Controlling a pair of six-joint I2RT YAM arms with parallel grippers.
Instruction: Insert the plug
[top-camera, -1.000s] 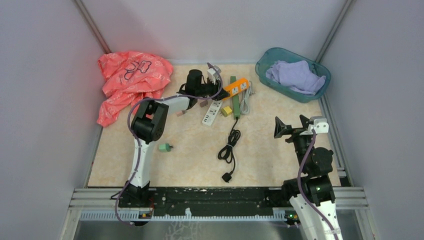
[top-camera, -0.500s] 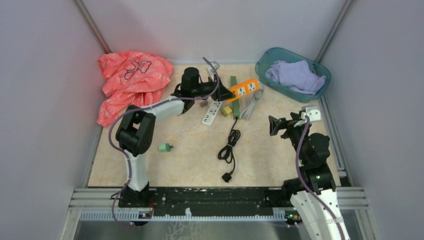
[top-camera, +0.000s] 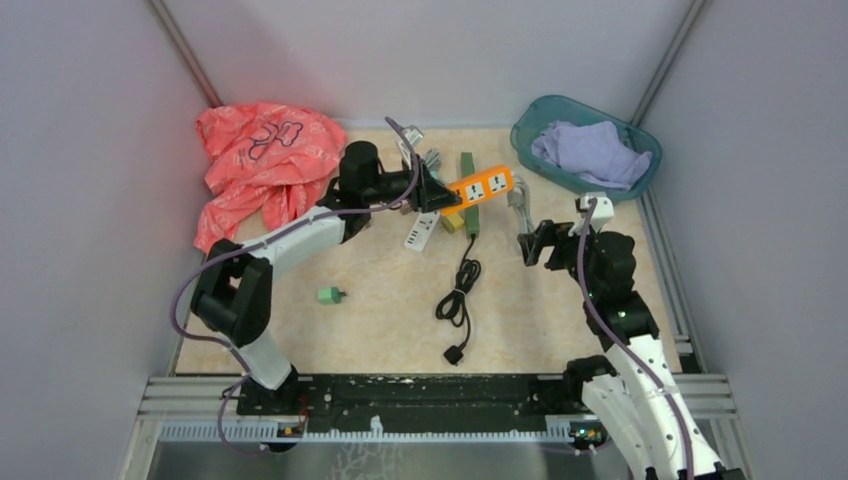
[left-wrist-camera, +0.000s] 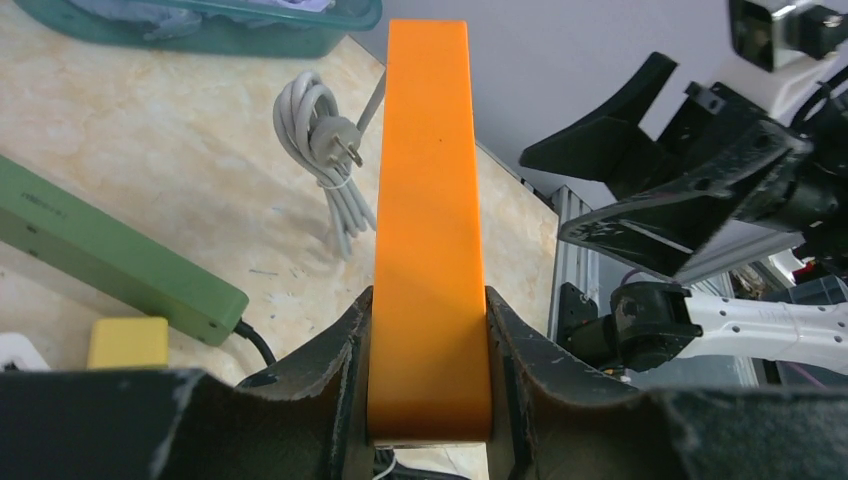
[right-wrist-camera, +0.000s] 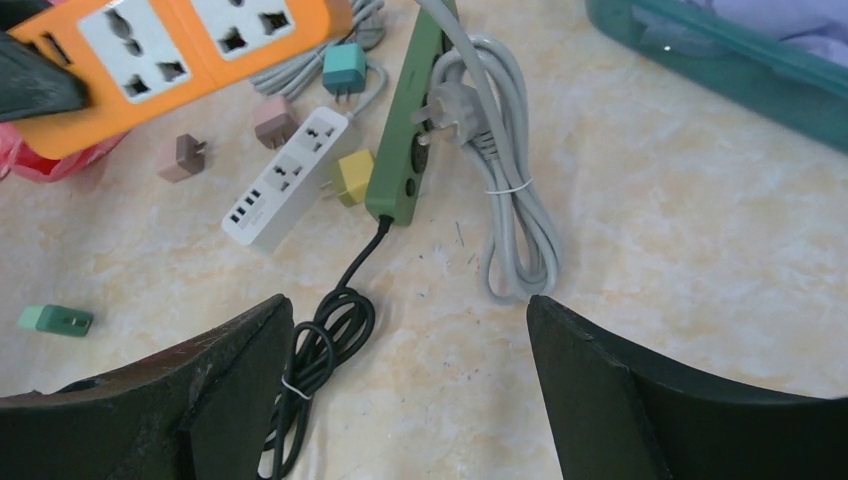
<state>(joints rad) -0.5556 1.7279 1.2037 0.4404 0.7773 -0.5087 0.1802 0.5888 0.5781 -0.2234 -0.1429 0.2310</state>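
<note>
A crumpled bag (top-camera: 258, 160) sits in the far left corner of the table (top-camera: 380, 330). A tub (top-camera: 565, 178) fills the far right corner, with a cloth (top-camera: 590, 150) in it. By the middle of the far edge lies a long power strip (top-camera: 471, 215), with a short power strip (top-camera: 422, 230) just left of it and a bundled cable (right-wrist-camera: 515, 215) just right. A raised power strip (top-camera: 483, 186) sits above them in the left gripper (top-camera: 432, 195). A coiled cord (top-camera: 458, 295) trails from the long strip toward the near edge. A small adapter (top-camera: 328, 295) lies well to the left of the cord.

Light bright, even, diffuse, from above. Shadows faint and short on the beige marbled surface (top-camera: 400, 330). Both wrist views: nearest black claw fingers (left-wrist-camera: 320, 400) soft, slightly out of focus; mid-scene sharp.
</note>
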